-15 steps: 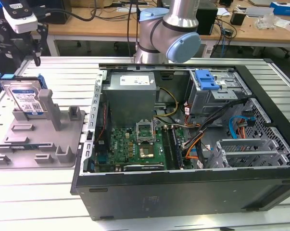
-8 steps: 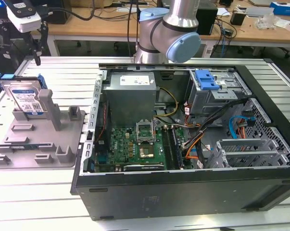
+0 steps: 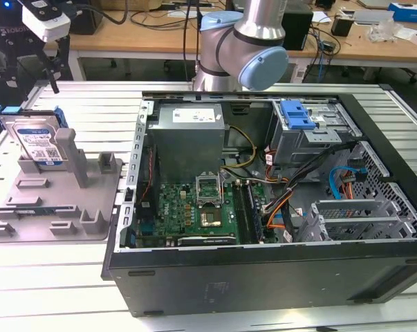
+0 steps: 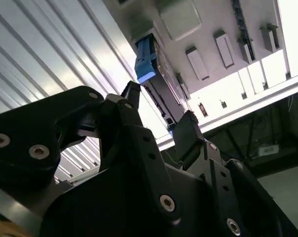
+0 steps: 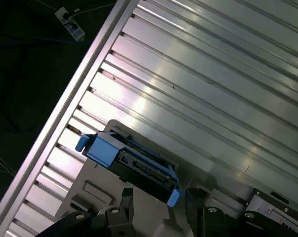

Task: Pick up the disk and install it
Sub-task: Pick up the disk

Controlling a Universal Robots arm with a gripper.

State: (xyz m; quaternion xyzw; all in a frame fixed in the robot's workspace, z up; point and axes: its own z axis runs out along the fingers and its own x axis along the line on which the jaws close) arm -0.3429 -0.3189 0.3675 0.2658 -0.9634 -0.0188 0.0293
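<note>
Claw (image 5: 158, 200): open, fingers apart, holding nothing, just above disk (image 5: 134, 163), not touching. Disk stands on edge in grey fixture (image 3: 90, 207) on counter (image 3: 42, 277), exterior view's left; open PC case (image 3: 263, 277) beside fixture.

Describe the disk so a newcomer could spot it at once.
Beside the open computer case, on the exterior view's left, a grey plastic fixture with upright posts lies on the slatted metal table. The disk stands on edge at its far end: a silver slab with a white-and-blue label and blue rails, unlike the plain grey posts beside it.
</note>
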